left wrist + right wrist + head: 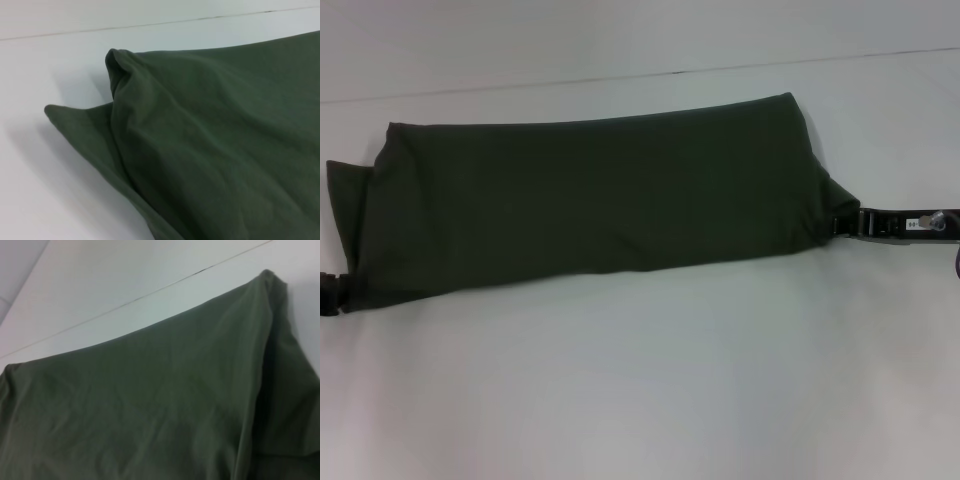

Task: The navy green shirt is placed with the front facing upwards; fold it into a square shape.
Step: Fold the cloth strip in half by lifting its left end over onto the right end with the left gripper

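The navy green shirt lies across the white table as a long band, its plain green side up and no lettering showing. My left gripper is at the band's near left corner, mostly hidden by the cloth. At the right end my right gripper meets the spot where the fabric draws to a point. In both wrist views the shirt rises in taut folds toward the camera, so each gripper looks shut on the cloth. A sleeve flap sticks out at the left end.
The white table runs wide in front of the shirt. A thin dark seam crosses the surface behind the shirt.
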Motion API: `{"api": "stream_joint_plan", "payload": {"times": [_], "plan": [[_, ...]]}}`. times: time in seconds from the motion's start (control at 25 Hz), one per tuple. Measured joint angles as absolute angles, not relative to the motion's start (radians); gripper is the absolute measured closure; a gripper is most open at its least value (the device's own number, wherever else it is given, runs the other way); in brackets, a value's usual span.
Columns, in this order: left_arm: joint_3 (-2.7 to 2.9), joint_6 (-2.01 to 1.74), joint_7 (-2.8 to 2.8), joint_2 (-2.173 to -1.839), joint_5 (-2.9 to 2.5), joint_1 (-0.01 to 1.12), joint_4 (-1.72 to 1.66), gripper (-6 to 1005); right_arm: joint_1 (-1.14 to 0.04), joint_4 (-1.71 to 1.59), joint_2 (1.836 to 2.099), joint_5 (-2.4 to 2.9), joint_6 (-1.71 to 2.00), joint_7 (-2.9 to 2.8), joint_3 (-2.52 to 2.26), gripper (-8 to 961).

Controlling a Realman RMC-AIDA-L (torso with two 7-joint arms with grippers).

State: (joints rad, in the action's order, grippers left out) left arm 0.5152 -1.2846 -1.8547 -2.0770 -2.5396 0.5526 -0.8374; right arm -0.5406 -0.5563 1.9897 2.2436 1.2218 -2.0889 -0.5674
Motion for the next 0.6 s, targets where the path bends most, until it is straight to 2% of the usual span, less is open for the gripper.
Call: {"api": "stream_joint_plan", "payload": {"times": [0.6], "plan": [[0.462, -1.455, -1.808, -2.098, -2.486, 0.467, -0.958, 979, -0.468, -0.645, 1.981, 2.235, 1.446, -2.016, -0.534, 948]]}}
